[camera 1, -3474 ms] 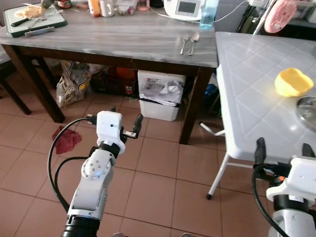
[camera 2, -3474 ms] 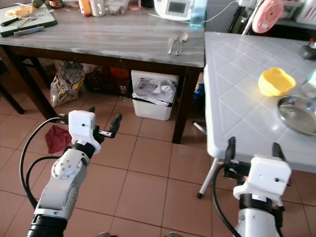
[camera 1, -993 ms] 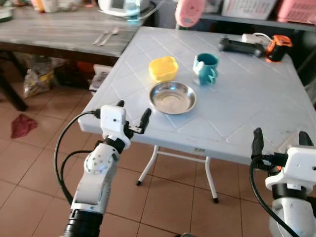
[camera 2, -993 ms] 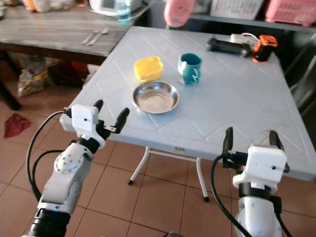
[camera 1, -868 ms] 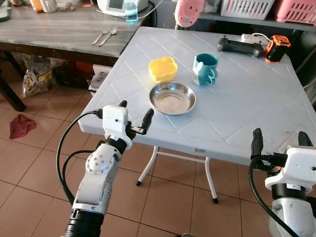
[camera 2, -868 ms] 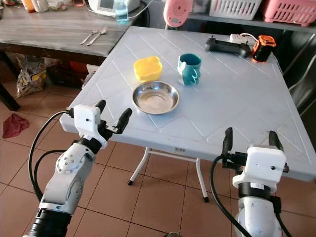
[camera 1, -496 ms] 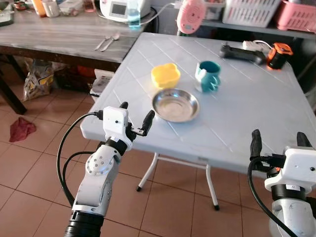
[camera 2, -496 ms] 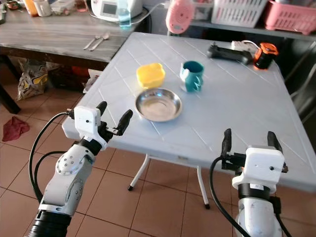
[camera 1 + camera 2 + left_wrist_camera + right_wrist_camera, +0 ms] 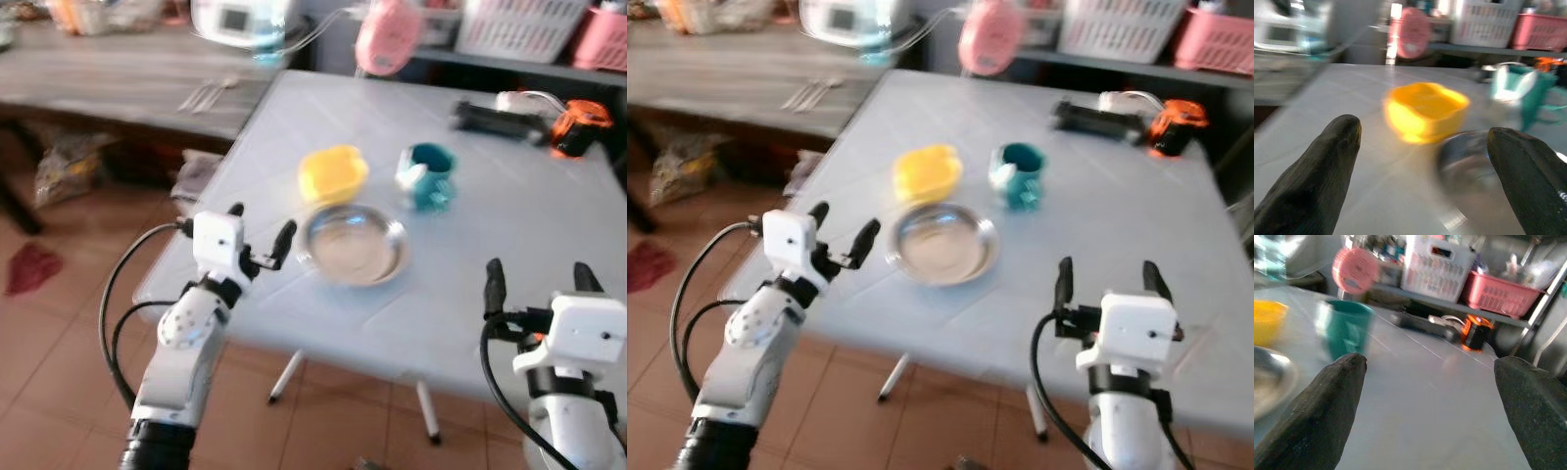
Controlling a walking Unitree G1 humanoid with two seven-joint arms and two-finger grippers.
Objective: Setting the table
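From the head camera, blurred, I see the metal plate (image 9: 353,244) on the pale worktop (image 9: 509,206), the yellow bowl (image 9: 332,173) just behind it and the teal mug (image 9: 428,176) beside the bowl. My left gripper (image 9: 261,236) hovers near the plate, fingers spread, holding nothing; my right gripper (image 9: 534,282) is likewise spread and empty.

On the left wrist camera, the bowl (image 9: 1425,110) sits between my fingertips (image 9: 1327,161).

On the right wrist camera, the mug (image 9: 1347,328) stands ahead, a pink fan (image 9: 1355,270) behind it.
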